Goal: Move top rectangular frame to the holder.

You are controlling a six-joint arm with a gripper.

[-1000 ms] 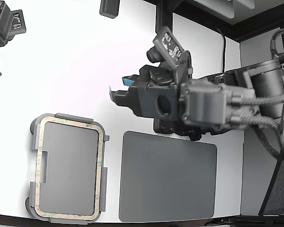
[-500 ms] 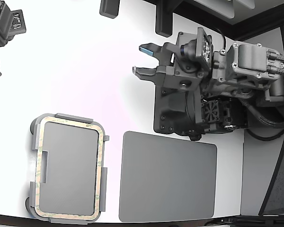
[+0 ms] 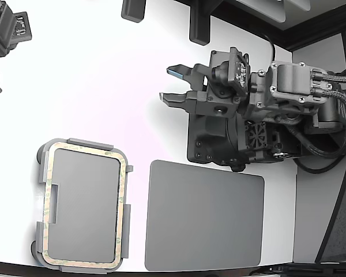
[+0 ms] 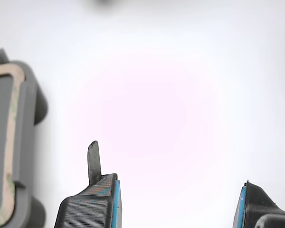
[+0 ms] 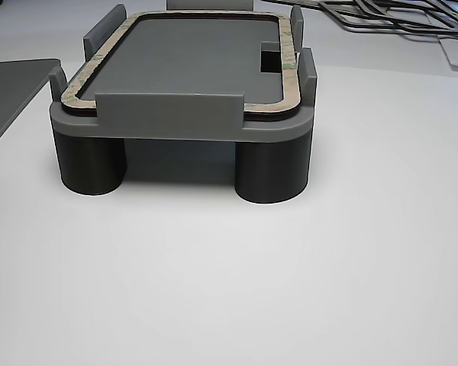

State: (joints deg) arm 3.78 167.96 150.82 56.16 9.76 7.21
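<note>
The tan-beige rectangular frame (image 3: 122, 213) lies flat in the light grey holder (image 3: 90, 143) at the exterior view's lower left, seated between the raised edge tabs. In the other view the frame (image 5: 288, 69) rests on top of the holder (image 5: 168, 114), which stands on round legs. My gripper (image 3: 165, 83) hangs well away, up and to the exterior view's right of the holder, open with nothing between its fingers. The wrist view shows the blue-padded gripper (image 4: 175, 202) over bare white table, with one end of the frame (image 4: 9, 142) and holder (image 4: 31, 95) at the picture's edge.
A dark grey flat mat (image 3: 205, 216) lies just right of the holder in the exterior view. The arm's black base block (image 3: 219, 138) stands behind it. Another dark device (image 3: 6, 34) sits at the top left. Loose thin frames (image 5: 389, 19) lie behind the holder in the other view.
My gripper has pulled back up and to the exterior view's right and its wrist has turned over. It has stayed open. Frame and holder have not moved.
</note>
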